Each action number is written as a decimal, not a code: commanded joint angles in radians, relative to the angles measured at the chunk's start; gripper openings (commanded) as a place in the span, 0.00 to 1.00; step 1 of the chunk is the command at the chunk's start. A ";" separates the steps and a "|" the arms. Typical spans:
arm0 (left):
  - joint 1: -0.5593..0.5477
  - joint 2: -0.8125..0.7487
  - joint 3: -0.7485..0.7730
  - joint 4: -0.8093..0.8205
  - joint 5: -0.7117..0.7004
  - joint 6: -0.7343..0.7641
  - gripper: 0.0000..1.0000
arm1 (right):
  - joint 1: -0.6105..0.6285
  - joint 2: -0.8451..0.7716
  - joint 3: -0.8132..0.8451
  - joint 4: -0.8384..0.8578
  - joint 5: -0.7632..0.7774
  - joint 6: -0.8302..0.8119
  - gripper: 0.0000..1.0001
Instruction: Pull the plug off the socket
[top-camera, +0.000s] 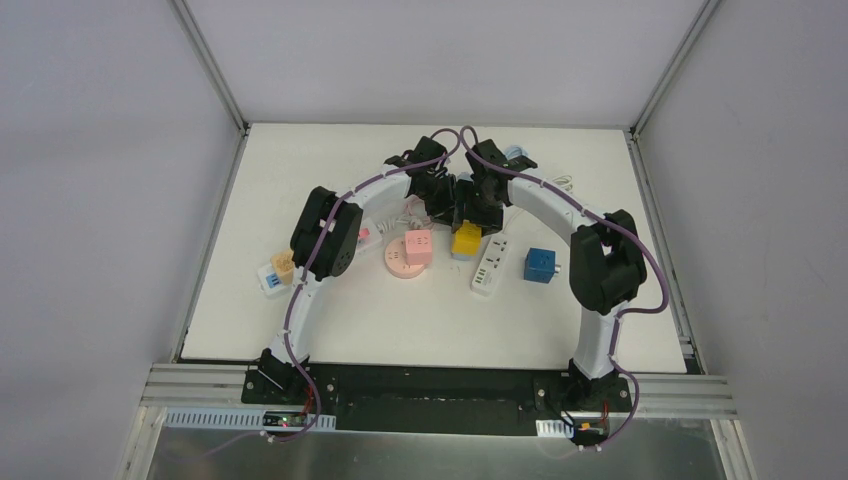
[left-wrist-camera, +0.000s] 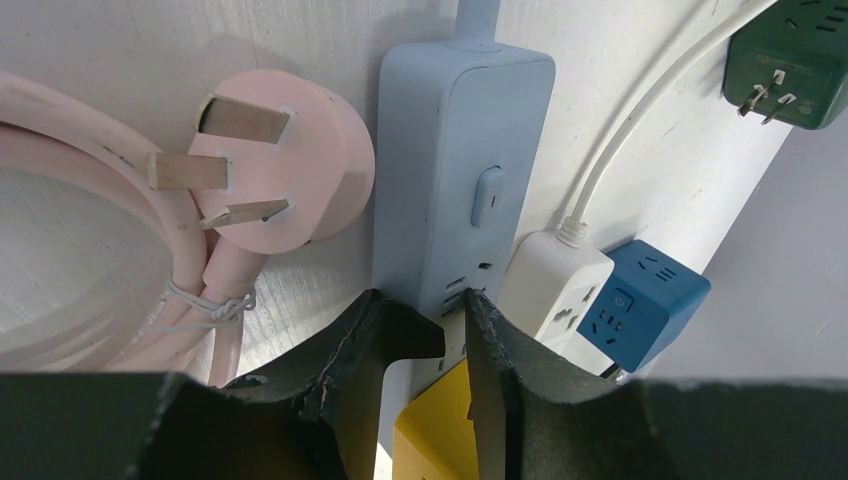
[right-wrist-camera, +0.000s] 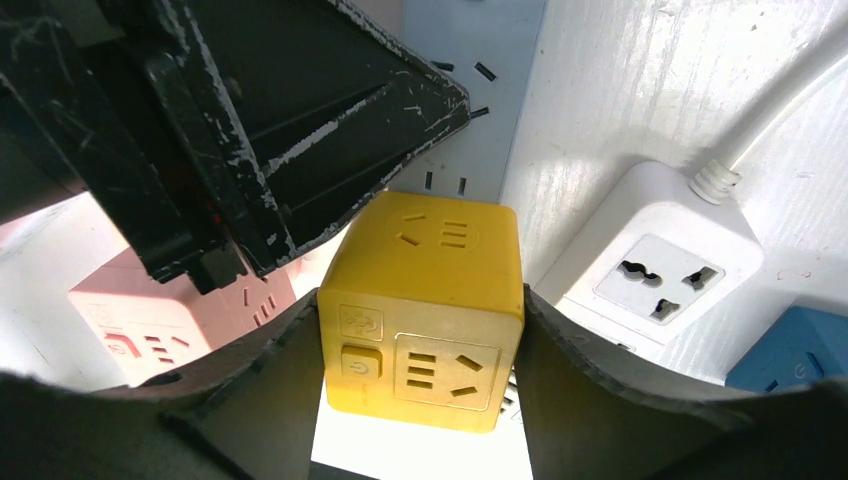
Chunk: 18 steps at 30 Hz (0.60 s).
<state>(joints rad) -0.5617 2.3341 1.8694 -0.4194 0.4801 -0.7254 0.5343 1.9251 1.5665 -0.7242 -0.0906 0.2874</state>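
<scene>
**Far left.** On the tabletop (top-camera: 350, 320), a small white, orange and blue adapter cluster (top-camera: 275, 272) lies beside the left arm's elbow. Its detail is too small to resolve.

**Left of centre.**
- A coiled pink cable (left-wrist-camera: 60, 200), bound with a white tie, ends in a pink three-pin plug (left-wrist-camera: 270, 180). The plug lies with its pins exposed, just beside the light blue power strip (left-wrist-camera: 465, 150).
- A pink cube adapter (top-camera: 418, 247) sits on a round pink base (top-camera: 400, 268).

**Left gripper (left-wrist-camera: 452, 320).** It is positioned over the near end of the light blue power strip. The fingers stand narrowly apart with the strip between them, and the strip's surface shows through the gap.

**Centre, task item.**
- The yellow cube adapter (right-wrist-camera: 425, 300) sits at the end of the light blue power strip, right beside the left gripper's fingertips.
- Its pins are hidden, so how far they are seated cannot be told.

**Right gripper (right-wrist-camera: 420, 345).** It is clamped on the yellow cube adapter, with one finger flat against each side face.

**Right of centre.**
- A white power strip (right-wrist-camera: 650, 270) lies alongside the light blue one, its white cord running away from it.
- A blue cube adapter (top-camera: 540, 265) stands just beside the white strip.

**Far right of the left wrist view.** A dark green adapter (left-wrist-camera: 790, 60) lies apart from the others with its pins exposed.
</scene>
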 joint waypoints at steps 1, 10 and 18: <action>-0.023 0.026 -0.023 -0.075 -0.041 0.041 0.33 | 0.013 -0.107 0.046 0.097 -0.150 0.035 0.00; -0.027 0.029 -0.029 -0.095 -0.054 0.050 0.33 | -0.010 -0.090 0.044 0.109 -0.211 0.054 0.00; -0.027 0.026 -0.039 -0.080 -0.003 0.047 0.32 | 0.057 0.044 0.217 -0.155 0.205 0.090 0.00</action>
<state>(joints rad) -0.5621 2.3337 1.8694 -0.4240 0.4824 -0.7136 0.5465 1.9594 1.6482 -0.8127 -0.0345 0.3290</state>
